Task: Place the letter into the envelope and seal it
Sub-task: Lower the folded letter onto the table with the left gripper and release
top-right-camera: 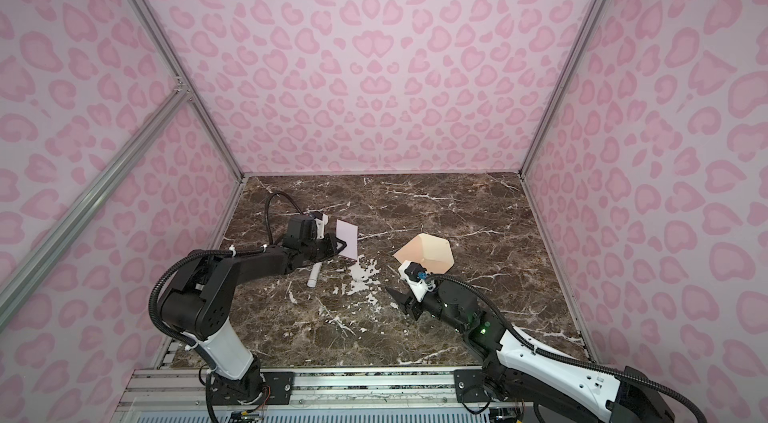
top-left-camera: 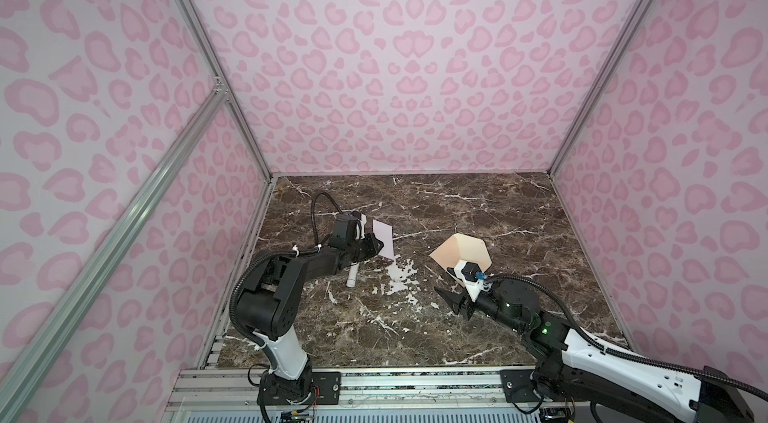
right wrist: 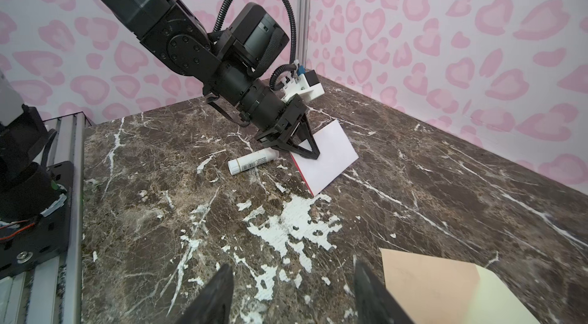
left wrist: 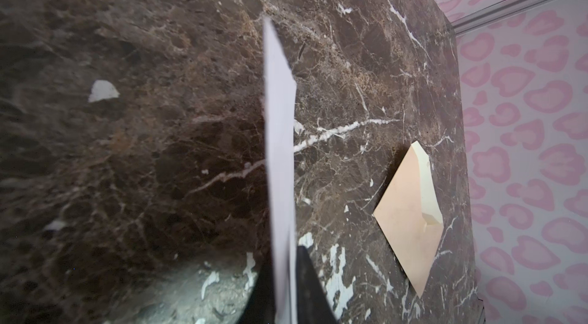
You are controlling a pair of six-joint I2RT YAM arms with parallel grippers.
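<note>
One letter [top-left-camera: 383, 239] tilted, long axis front-to-back

Pink leopard-print walls [top-left-camera: 407, 68] (heart-like blotches on paler pink) enclose a dark brown marble tabletop [top-left-camera: 457, 209], veined and chipped white; aluminium frame posts [top-left-camera: 199, 26] run up the corners under even light.

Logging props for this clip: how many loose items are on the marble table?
3: the letter, propped on edge at the left gripper; the glue stick beside it, nearer the camera; the envelope lying further right. Something small could be hidden.
</note>
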